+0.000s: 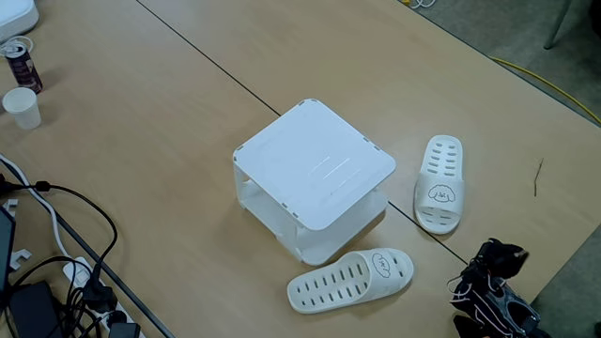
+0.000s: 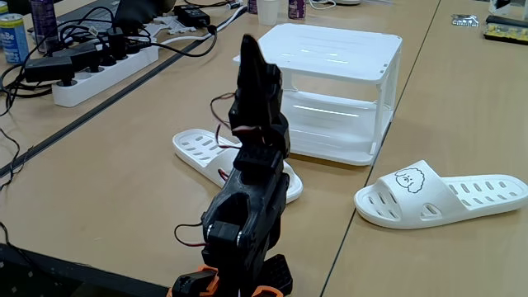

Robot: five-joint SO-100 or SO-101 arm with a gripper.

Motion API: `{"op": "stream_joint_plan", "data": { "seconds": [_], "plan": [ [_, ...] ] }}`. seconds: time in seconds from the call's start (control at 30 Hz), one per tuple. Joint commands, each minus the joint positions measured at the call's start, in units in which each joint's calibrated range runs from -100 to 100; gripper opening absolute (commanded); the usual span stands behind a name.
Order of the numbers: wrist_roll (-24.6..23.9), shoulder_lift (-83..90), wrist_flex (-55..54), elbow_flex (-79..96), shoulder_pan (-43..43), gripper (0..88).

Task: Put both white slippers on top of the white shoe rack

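The white shoe rack stands mid-table, its flat top bare; in the other fixed view the rack shows two tiers. One white slipper lies on the table right of the rack, puppy face up, also seen as the slipper. The other slipper lies in front of the rack; in the low fixed view this slipper is partly hidden behind the arm. My black gripper points upward, apart from both slippers, fingers together and holding nothing. The gripper is at the table's lower right.
A power strip with tangled cables lies at the table's left side. A paper cup and a can stand far left. A dark seam runs across the table. The table edge is on the right.
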State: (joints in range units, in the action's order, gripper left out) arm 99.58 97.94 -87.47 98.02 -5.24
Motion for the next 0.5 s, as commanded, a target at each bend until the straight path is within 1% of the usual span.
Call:
{"op": "stream_joint_plan", "data": {
  "seconds": [0.0,0.1,0.2,0.27,0.4,0.47],
  "plan": [
    [0.42,-1.64,17.15,-9.57,1.3,0.7],
    [0.42,-1.81,35.35,-19.94,3.68,0.7],
    [0.42,-2.9,47.95,-27.16,4.34,0.7],
    [0.42,-6.52,53.21,-31.94,4.34,0.7],
    [0.42,-19.31,59.34,-44.48,4.59,0.7],
    [0.42,-27.22,63.48,-51.88,6.97,0.7]
  ]
}}
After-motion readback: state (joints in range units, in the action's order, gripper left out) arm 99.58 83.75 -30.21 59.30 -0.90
